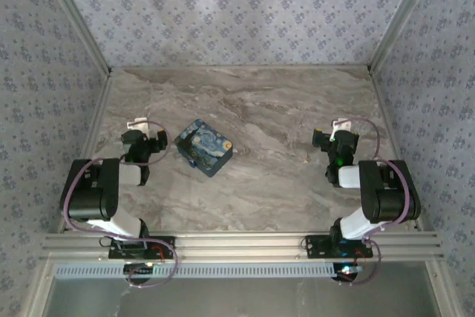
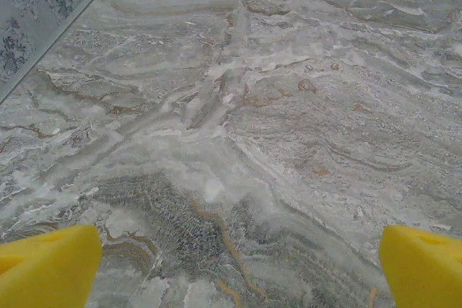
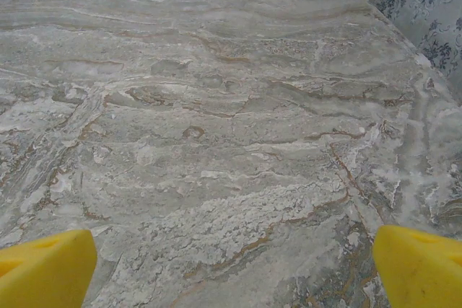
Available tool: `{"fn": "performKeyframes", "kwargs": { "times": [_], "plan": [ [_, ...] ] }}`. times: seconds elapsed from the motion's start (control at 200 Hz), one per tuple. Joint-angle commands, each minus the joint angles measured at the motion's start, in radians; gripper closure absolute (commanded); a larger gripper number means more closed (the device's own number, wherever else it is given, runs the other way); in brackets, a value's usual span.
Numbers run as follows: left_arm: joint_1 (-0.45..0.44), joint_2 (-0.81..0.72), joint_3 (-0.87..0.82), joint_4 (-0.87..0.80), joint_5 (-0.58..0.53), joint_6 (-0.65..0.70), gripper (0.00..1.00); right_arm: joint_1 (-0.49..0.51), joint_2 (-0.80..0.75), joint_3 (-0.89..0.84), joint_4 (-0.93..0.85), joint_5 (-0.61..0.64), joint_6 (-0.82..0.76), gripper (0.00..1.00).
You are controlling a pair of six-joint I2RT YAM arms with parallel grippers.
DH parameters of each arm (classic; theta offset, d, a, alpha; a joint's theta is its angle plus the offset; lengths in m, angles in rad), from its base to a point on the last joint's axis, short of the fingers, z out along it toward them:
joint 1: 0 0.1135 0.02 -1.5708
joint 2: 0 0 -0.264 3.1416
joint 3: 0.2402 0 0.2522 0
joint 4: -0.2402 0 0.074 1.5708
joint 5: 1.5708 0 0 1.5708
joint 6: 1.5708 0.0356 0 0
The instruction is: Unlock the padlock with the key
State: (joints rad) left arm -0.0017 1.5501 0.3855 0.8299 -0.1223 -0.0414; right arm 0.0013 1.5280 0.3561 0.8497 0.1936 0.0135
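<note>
Marble table (image 1: pixel 282 94) comes first, one slab walled on three sides, with very little lying on it. Next are my two arms, left arm (image 1: pixel 93 187) and right arm (image 1: pixel 386 191), folded low near the front edge and well apart.

Then one blue block (image 1: pixel 204 147) with a swirled painted pattern lies flat just to the right of my left pincer (image 2: pixel 231 268). I take it for a case, though I cannot tell whether the small blue thing at its front-left edge is the padlock.

Both pincers are spread wide and hold nothing. The left pincer's yellow pads (image 2: pixel 47 265) sit at the corners of the wrist view over bare marble, and so do my right pincer (image 3: pixel 231 268) and its pads (image 3: pixel 419 265). That makes two pads each, four in all.

Smallest is one speck (image 1: pixel 304 159) just left of my right pincer, too small to say if it is the key.

I judge this the very start, with nothing grasped. The next move calls for finding the key and pinching it by its bow, while my left pincer steadies the block.
</note>
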Motion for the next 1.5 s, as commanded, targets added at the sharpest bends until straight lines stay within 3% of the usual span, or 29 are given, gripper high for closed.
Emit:
{"fn": "performKeyframes", "kwargs": {
  "times": [0.0,0.57,0.695,0.794,0.854,0.919,0.974,1.039,1.154,1.304,1.494],
  "plan": [
    [0.003,-0.016,0.024,-0.006,0.013,0.012,0.02,-0.003,-0.003,0.013,0.011,-0.005,-0.014,0.00],
    [0.010,-0.021,0.023,-0.007,0.016,0.005,0.02,0.016,-0.046,0.022,-0.024,0.019,-0.032,0.00],
    [0.011,-0.111,0.112,-0.235,-0.084,-0.035,0.02,0.073,-0.177,0.130,-0.320,0.092,-0.045,0.00],
    [0.009,-0.160,0.198,-0.421,-0.042,-0.030,0.02,0.121,-0.274,0.160,-0.434,0.099,0.023,0.00],
    [0.011,-0.180,0.236,-0.481,-0.022,-0.064,0.02,0.125,-0.333,0.178,-0.496,0.023,0.150,0.00],
    [0.019,-0.193,0.271,-0.529,0.033,-0.169,0.02,0.089,-0.368,0.214,-0.610,-0.114,0.418,0.00],
    [0.038,-0.184,0.312,-0.576,0.129,-0.256,0.02,0.045,-0.345,0.246,-0.682,-0.284,0.554,0.00],
    [0.056,-0.153,0.361,-0.609,0.286,-0.296,0.02,0.054,-0.298,0.275,-0.674,-0.481,0.558,0.00],
    [0.052,-0.107,0.403,-0.617,0.467,-0.327,0.06,0.196,-0.282,0.326,-0.739,-0.502,0.495,0.02],
    [0.027,-0.044,0.463,-0.747,0.555,-0.332,0.19,0.348,-0.175,0.429,-0.859,-0.564,0.482,0.10],
    [-0.060,0.020,0.488,-0.801,0.584,-0.305,0.24,0.507,0.009,0.492,-0.814,-0.689,0.530,0.18]
  ]
}}
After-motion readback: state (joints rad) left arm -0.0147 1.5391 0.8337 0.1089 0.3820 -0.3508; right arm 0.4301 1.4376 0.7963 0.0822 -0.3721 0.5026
